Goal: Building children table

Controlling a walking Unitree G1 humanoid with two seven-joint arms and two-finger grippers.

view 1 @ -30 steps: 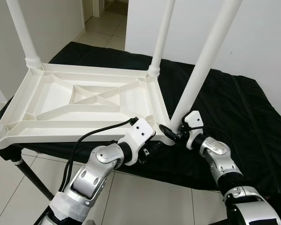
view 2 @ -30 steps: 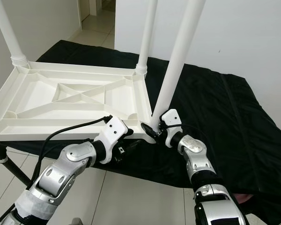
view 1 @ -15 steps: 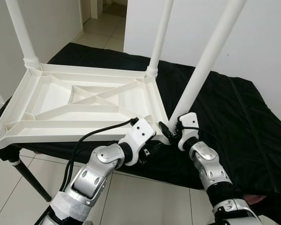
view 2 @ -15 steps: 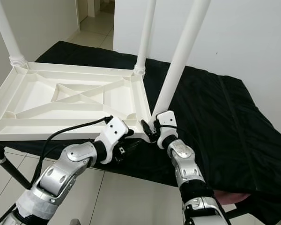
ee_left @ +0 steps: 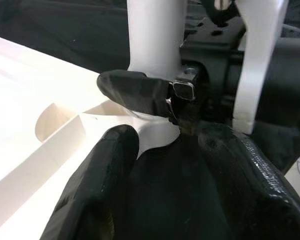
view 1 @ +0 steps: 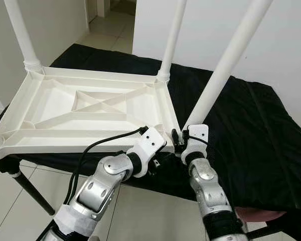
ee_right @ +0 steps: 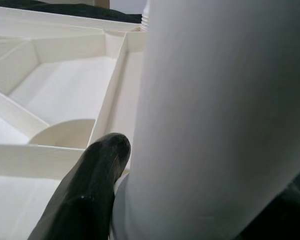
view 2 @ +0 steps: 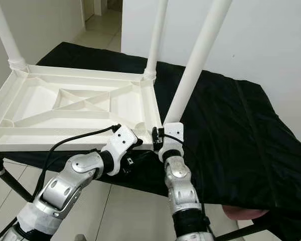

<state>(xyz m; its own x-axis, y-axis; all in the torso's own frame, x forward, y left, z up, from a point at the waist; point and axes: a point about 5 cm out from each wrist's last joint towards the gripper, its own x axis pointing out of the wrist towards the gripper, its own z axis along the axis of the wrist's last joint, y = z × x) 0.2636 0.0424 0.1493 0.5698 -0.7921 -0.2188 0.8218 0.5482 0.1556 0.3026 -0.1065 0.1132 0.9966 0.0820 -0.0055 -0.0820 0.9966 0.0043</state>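
A white plastic tabletop lies upside down on a black-draped surface. White legs stand in its far left and far right corners. A third leg leans to the right at the near right corner. My right gripper is shut on this leg's base; in the right wrist view one black finger presses against the leg. My left gripper sits just under that same corner. In the left wrist view it is open, with the corner rim between its fingertips.
The black cloth covers a table with a dark metal frame leg at the near left. White walls rise behind, a doorway opens at the far left, and light floor tiles lie below my arms.
My right forearm has swung left, from off to the right to straight below the leg's base. The leg's top now leans a little further right. The left arm has stayed put.
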